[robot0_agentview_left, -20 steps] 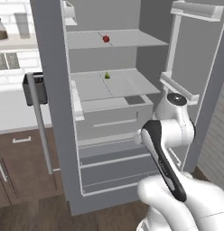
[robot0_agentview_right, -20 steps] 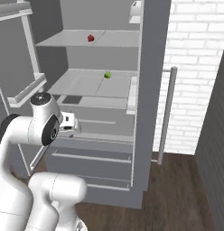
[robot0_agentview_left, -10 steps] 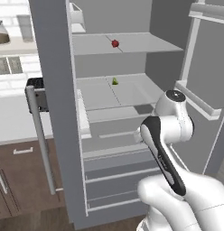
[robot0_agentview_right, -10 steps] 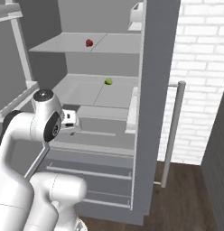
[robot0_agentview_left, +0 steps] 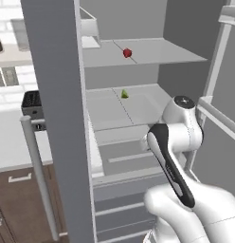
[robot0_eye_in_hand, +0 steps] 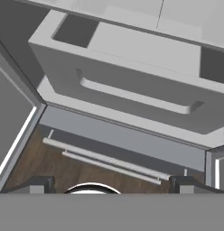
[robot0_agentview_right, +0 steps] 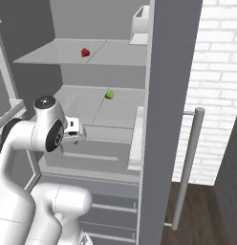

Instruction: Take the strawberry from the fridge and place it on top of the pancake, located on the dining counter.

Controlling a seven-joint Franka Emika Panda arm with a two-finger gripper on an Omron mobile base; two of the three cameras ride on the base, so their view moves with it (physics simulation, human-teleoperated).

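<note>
1. The base has driven closer to the fridge [robot0_agentview_left: 58, 118] over the last second: in both base views the open interior now looks larger and its shelves sit lower in the picture. The things inside have not moved; the camera has.
2. The strawberry [robot0_agentview_left: 127, 53] lies on the upper shelf [robot0_agentview_right: 120, 53], at about 12 o'clock in the left base view. The small green wedge [robot0_agentview_left: 124, 94] rests on the shelf below it, well apart.
3. The pincer [robot0_eye_in_hand: 109, 184] stands wide open and holds nothing. It points down at the crisper drawer [robot0_eye_in_hand: 127, 85] and the wood floor, far below the fruit.
4. Judgement: the approach is nearly done. The arm must next lift and reach to the upper shelf, taking the red fruit and not the green wedge.
</note>
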